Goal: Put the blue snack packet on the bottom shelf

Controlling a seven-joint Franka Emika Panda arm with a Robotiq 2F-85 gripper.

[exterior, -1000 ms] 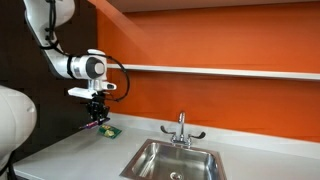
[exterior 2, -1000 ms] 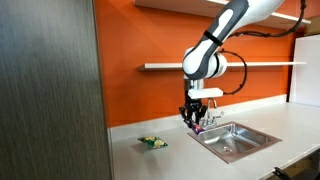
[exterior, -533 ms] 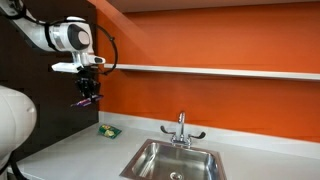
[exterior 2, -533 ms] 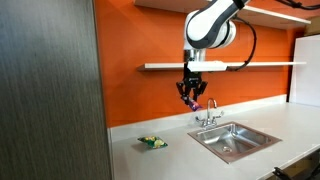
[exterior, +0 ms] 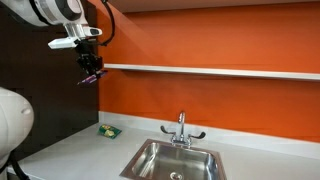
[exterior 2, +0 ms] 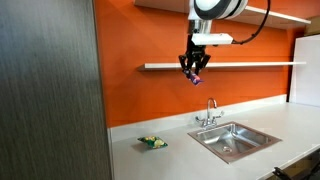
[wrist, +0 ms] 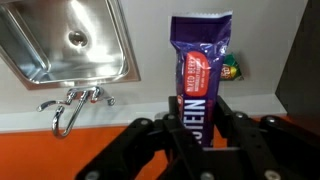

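My gripper [exterior: 91,70] is shut on the blue snack packet [exterior: 90,77], a slim dark blue-purple bar with a red mark, seen close up in the wrist view [wrist: 198,75]. It hangs high in the air, near the end of the bottom shelf [exterior: 220,71], a long thin white ledge on the orange wall, about level with it. In an exterior view the gripper [exterior 2: 195,68] holds the packet [exterior 2: 197,76] just in front of the shelf [exterior 2: 260,65]. The gripper [wrist: 197,125] clamps the packet's upper end.
A green packet [exterior: 108,131] lies on the pale grey countertop [exterior: 70,155] far below, also in an exterior view [exterior 2: 152,142] and the wrist view [wrist: 233,69]. A steel sink [exterior: 175,160] with a tap [exterior: 181,129] sits beside it. A dark cabinet [exterior 2: 50,90] stands beside the orange wall.
My gripper has risen with the blue packet from well above the countertop to shelf height. The green packet has stayed on the counter.
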